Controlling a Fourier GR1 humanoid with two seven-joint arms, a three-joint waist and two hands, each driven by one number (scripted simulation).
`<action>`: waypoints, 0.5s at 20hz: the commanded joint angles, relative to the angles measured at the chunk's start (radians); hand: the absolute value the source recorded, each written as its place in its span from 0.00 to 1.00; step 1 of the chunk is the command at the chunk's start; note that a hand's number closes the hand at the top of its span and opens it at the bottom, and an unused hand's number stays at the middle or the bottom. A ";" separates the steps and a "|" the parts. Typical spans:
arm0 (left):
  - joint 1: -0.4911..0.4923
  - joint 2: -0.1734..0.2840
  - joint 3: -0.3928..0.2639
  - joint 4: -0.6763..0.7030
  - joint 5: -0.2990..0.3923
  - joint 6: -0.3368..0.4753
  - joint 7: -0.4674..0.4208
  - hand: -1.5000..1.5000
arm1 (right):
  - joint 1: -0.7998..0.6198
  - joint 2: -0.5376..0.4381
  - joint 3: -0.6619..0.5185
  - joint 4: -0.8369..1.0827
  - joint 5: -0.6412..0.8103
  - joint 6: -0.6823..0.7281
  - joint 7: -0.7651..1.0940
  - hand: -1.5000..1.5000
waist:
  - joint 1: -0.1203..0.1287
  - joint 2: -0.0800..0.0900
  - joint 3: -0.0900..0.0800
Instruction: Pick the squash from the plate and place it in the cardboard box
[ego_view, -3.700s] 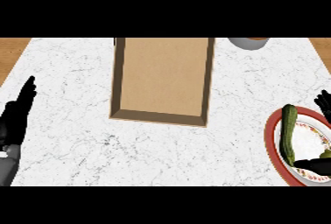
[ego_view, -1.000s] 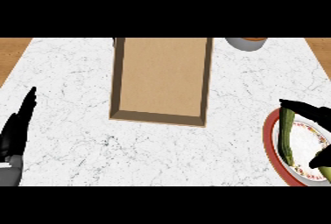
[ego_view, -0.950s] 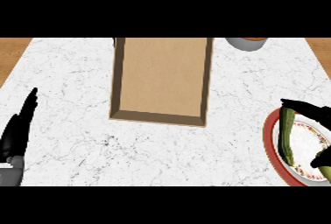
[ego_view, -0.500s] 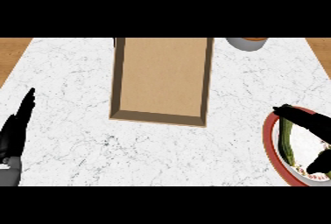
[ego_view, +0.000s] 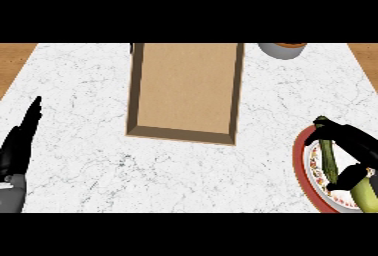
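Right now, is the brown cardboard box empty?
Empty: the brown cardboard box shows only bare floor; the green squash lies on the red-rimmed plate.

Counter (ego_view: 88, 150) white, grey-veined marble. Box (ego_view: 186, 90) tan cardboard. Plate (ego_view: 304, 165) red-rimmed, white centre. Squash (ego_view: 329, 161) green-yellow.

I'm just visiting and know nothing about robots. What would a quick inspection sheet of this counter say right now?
Surface: white marbled counter, wood showing at the far corners.
Job's things: squash lying on the red-rimmed plate at the right edge; cardboard box open, nothing in it.
Clutter: a grey bowl at the far edge.
Hands: right hand over the plate, fingers curled round the squash; left hand resting open at the left edge.
Cables: nothing seen.
Surroundings: nothing seen.
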 joint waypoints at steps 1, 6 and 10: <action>0.022 -0.005 0.021 0.025 0.004 -0.015 -0.055 0.50 | -0.067 0.036 -0.040 -0.005 0.014 -0.036 0.055 1.00 | 0.002 0.005 0.007; 0.027 -0.006 0.018 -0.067 -0.004 -0.027 0.039 0.50 | -0.085 0.058 -0.105 0.115 0.039 -0.214 -0.027 1.00 | 0.007 0.006 0.008; -0.001 -0.016 0.015 -0.007 -0.014 -0.025 -0.002 0.50 | -0.146 0.052 -0.127 -0.002 0.036 -0.257 0.009 1.00 | 0.000 0.004 0.007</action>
